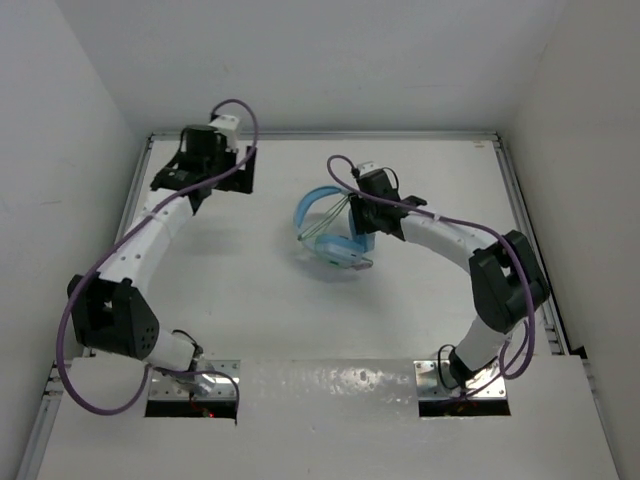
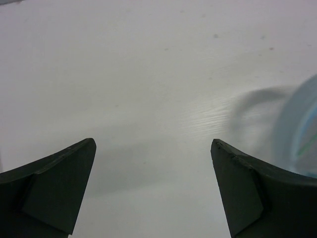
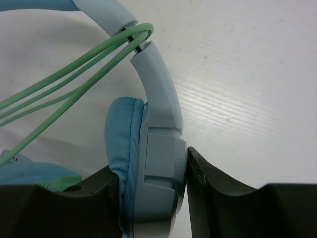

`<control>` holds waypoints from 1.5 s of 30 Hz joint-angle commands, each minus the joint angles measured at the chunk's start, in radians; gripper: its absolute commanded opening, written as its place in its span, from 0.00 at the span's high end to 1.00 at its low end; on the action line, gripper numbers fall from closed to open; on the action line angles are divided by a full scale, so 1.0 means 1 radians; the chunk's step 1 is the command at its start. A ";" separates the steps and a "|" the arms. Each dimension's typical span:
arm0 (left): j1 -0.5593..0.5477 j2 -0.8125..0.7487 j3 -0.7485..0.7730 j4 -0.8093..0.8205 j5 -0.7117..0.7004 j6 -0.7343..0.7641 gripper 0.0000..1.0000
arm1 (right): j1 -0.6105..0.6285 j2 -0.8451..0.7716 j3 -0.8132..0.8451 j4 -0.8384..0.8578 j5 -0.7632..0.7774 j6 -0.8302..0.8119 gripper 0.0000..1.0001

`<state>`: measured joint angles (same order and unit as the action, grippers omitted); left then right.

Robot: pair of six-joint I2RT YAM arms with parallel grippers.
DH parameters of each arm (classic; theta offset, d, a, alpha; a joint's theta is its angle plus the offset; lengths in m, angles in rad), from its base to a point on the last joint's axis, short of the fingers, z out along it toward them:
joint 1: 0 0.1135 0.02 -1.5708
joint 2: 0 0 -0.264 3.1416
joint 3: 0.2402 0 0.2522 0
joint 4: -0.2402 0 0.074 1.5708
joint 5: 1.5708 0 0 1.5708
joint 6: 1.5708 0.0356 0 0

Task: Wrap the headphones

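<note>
— Where are the headphones (image 1: pixel 335 235)?
— I see them above the table (image 1: pixel 250 300), a little right of centre, at the end of my right arm. My right gripper (image 3: pixel 151 166) pinches one ear cup (image 3: pixel 158 153) by its sides. Several strands of the green cord (image 3: pixel 74 84) cross the headband (image 3: pixel 158 94) just above that cup.
— And the left gripper (image 2: pixel 153 144)?
— I have it spread wide over the table, off to the left of the headphones, toward the far edge

Light blue headphones (image 3: pixel 157 148), green cord (image 3: pixel 74 84)
</note>
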<state>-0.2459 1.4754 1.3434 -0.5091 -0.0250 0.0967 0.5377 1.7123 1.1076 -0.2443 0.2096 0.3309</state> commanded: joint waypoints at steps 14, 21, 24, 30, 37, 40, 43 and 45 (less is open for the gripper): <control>0.074 -0.141 -0.170 -0.020 0.079 0.097 0.00 | -0.407 -0.223 -0.009 -0.058 -0.113 0.051 1.00; 0.074 -0.151 -0.225 -0.026 0.094 0.161 0.00 | -0.591 0.085 0.469 -0.180 -0.081 0.053 1.00; 0.076 -0.185 -0.283 -0.006 0.115 0.195 0.00 | -0.651 0.318 0.764 -0.294 -0.030 0.034 1.00; 0.076 -0.201 -0.326 0.012 0.106 0.212 0.00 | -0.723 0.592 1.054 -0.343 0.091 -0.009 1.00; 0.076 -0.158 -0.334 0.032 0.077 0.209 0.00 | -0.805 0.671 1.017 -0.227 0.085 -0.015 1.00; 0.076 -0.139 -0.331 0.030 0.073 0.210 0.00 | -0.805 0.711 1.034 -0.207 0.036 -0.059 1.00; 0.076 -0.126 -0.328 0.029 0.059 0.210 0.00 | -0.805 0.722 1.014 -0.190 0.023 -0.079 0.85; 0.076 -0.119 -0.328 0.027 0.056 0.210 0.00 | -0.805 0.718 0.974 -0.161 0.039 -0.079 0.79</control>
<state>-0.1692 1.3514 1.0058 -0.5133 0.0441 0.2916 -0.2867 2.4504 2.0815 -0.5068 0.2729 0.2684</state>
